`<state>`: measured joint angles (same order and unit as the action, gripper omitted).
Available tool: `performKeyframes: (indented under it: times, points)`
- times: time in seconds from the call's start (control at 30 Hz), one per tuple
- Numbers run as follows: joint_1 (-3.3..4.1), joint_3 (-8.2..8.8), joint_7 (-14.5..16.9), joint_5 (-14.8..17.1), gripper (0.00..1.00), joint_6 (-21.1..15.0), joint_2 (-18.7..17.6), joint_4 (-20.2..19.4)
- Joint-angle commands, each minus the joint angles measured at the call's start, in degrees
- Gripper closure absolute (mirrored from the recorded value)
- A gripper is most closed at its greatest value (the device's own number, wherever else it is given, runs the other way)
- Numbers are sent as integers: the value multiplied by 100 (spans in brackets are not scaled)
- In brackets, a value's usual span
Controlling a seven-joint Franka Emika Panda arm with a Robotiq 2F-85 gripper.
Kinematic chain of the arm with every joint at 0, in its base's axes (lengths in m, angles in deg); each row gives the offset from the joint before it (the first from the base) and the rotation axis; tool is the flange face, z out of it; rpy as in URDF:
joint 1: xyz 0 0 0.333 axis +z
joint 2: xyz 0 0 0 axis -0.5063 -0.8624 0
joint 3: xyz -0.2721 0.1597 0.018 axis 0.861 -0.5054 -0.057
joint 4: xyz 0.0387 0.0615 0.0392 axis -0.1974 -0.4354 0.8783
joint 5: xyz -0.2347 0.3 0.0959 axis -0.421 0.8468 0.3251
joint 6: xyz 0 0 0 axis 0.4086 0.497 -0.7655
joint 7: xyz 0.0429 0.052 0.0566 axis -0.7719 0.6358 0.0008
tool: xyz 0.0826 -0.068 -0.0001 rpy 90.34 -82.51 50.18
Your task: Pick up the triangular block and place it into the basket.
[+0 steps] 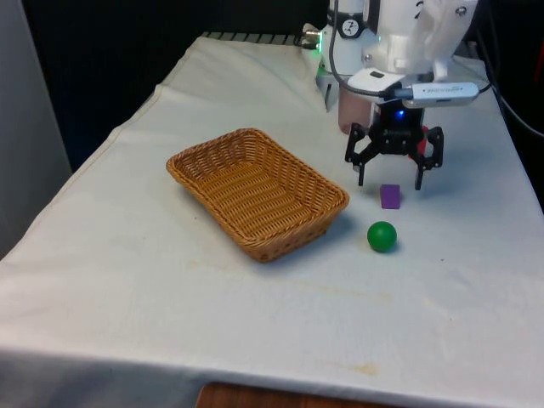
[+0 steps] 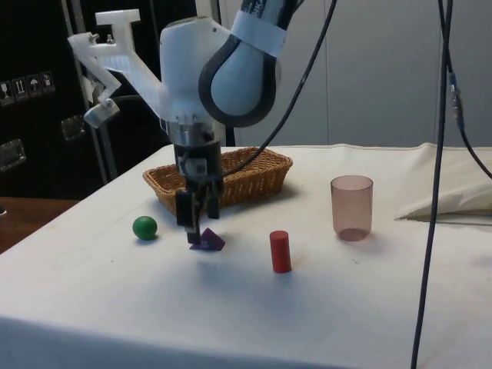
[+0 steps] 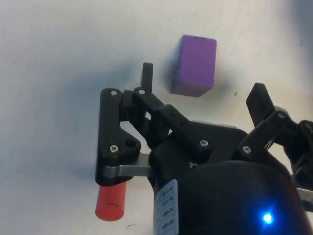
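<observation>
Gripper: black two-finger gripper (image 1: 390, 180), jaws spread wide, holding nothing, just above the block.
Block: purple triangular block (image 1: 390, 196) on the white cloth, right of the woven wicker basket (image 1: 257, 192), behind the green ball (image 1: 382, 236).

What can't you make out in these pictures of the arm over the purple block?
- Red cylinder: in the front view, hidden behind the gripper.
- Pink cup: in the front view, mostly hidden behind the arm.
- Purple block: in the side view, partly covered by a fingertip.
</observation>
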<state>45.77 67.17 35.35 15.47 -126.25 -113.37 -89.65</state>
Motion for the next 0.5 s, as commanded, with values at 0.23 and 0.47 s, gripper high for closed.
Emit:
performKeyframes:
  times: [0.23, 0.47]
  points:
    - [11, -6, -17, 6, 0, -57, -92, 29]
    - [17, -6, -17, 0, 9, -46, -143, 52]
